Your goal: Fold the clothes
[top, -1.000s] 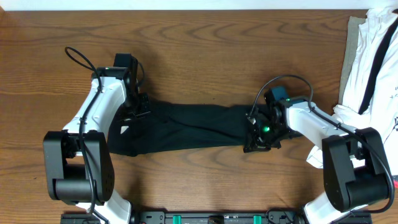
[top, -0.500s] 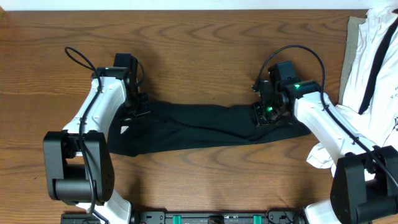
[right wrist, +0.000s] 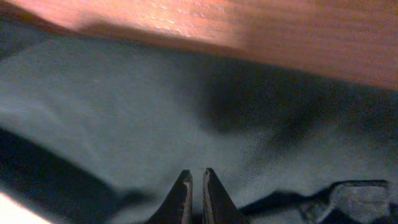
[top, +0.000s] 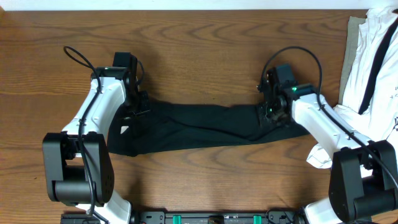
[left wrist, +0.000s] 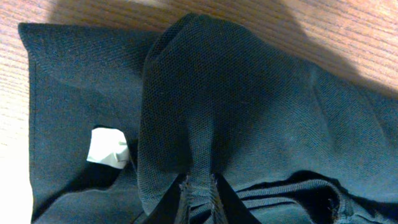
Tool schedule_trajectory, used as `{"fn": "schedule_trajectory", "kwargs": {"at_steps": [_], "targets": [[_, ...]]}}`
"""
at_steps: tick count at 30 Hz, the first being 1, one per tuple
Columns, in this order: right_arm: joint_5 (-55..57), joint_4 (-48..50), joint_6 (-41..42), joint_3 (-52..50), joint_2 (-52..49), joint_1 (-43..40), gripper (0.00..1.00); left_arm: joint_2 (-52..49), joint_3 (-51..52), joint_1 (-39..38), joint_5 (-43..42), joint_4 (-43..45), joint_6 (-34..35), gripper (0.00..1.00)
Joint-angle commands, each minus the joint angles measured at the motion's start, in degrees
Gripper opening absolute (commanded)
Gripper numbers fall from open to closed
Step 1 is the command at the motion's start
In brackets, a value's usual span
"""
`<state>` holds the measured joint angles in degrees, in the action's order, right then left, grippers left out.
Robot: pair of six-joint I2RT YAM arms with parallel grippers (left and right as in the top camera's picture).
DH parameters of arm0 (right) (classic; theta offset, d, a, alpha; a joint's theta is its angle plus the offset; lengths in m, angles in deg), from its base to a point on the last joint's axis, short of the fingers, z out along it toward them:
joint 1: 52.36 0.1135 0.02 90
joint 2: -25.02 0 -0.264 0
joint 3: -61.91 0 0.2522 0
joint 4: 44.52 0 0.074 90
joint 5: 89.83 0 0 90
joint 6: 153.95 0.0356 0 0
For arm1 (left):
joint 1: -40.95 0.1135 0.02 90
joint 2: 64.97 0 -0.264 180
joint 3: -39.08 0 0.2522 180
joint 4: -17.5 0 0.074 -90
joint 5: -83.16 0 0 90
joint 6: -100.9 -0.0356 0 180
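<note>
The clothes (top: 199, 127) are one black garment, lying as a long band across the middle of the table. My left gripper (top: 138, 113) sits at its left end. In the left wrist view this gripper (left wrist: 199, 186) is shut on a raised fold of the black mesh cloth (left wrist: 249, 93), beside a small white tag (left wrist: 107, 148). My right gripper (top: 272, 117) is over the garment's right end. In the right wrist view its jaws (right wrist: 197, 177) stand almost together, tips at the dark cloth (right wrist: 124, 106). Whether cloth is caught between them I cannot tell.
White garments with black straps (top: 373, 56) are piled at the right edge on a grey cloth (top: 352, 50), close to the right arm. Bare wooden table (top: 199, 50) lies behind and in front of the black garment.
My right gripper has moved away from the front edge and slightly right, and the garment's right end now shows from under the arm. The left gripper has kept its place and its hold.
</note>
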<state>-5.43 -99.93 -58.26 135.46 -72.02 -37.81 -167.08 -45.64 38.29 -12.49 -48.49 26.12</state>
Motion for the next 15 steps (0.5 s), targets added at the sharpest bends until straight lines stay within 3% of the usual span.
{"fn": "schedule_trajectory", "kwargs": {"at_steps": [1, 5, 15], "targets": [[-0.48, 2.1, 0.7, -3.96, -0.7, -0.33, 0.06, 1.38, -1.27, 0.28, -0.13, -0.11, -0.11, 0.15], [-4.31, 2.43, 0.7, -6.29, -0.7, -0.33, 0.05, 1.38, -1.27, 0.28, -0.13, -0.13, -0.11, 0.15], [-8.37, -8.92, 0.7, -6.54, -0.7, -0.33, 0.01, 1.38, -1.27, 0.28, -0.13, -0.09, -0.09, 0.15]]}}
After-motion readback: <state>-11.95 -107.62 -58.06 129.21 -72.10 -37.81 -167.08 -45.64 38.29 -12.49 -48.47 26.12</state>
